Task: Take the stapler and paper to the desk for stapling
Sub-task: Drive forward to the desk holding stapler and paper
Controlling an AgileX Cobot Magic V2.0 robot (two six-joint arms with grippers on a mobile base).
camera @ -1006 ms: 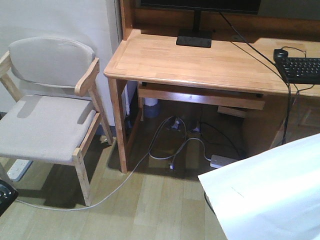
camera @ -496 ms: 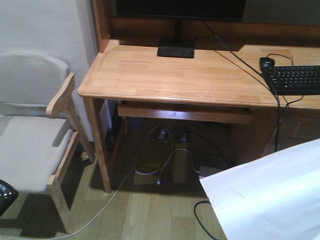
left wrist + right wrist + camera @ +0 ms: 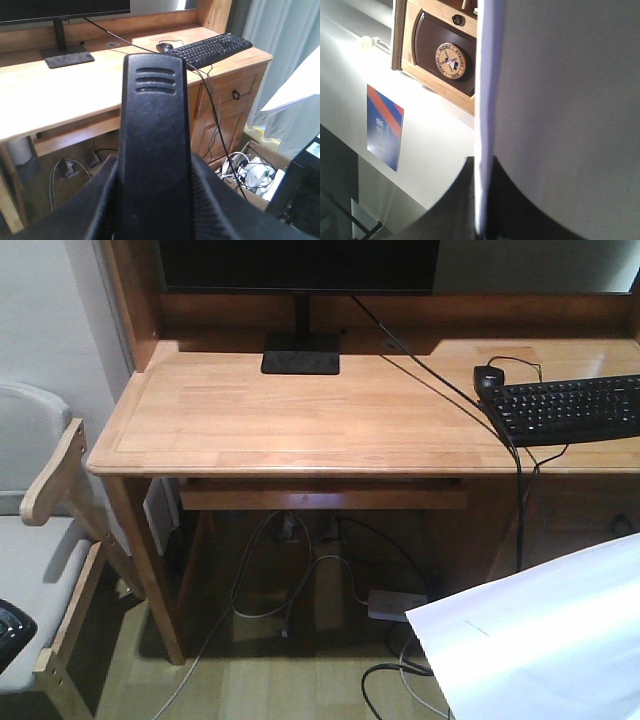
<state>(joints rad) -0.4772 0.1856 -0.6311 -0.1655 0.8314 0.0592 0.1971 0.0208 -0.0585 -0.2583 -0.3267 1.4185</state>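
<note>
A: Item one, left tool (image 3: 155,212): closed round the stapler (image 3: 152,125), which sits between the two sides with its ribbed end pointing away from the tool.

B: Handling?

A: Rigid and compact, with some weight, I'd judge. The plastic is smooth, so a light pinch could let it slip. Best held across the flanks, as it is now. Hinge, top patch and metal strip: not visible from here.

B: Item two?

A: Right tool (image 3: 482,215): pinched on one edge of the paper (image 3: 540,640). The sheet is in the air, in front of the bench (image 3: 300,430) and to its right, not yet on it.

B: Handling?

A: Light and limp, and it creases easily. With an edge grip, the far end is likely to sag and flutter.

B: Hidden?

A: Right tool's pads: lost in shadow beside the sheet. The sheet's right and lower parts: cut off. On the bench: monitor stand (image 3: 300,352) at the rear, keyboard (image 3: 565,408) and mouse (image 3: 488,377) to the right.
</note>
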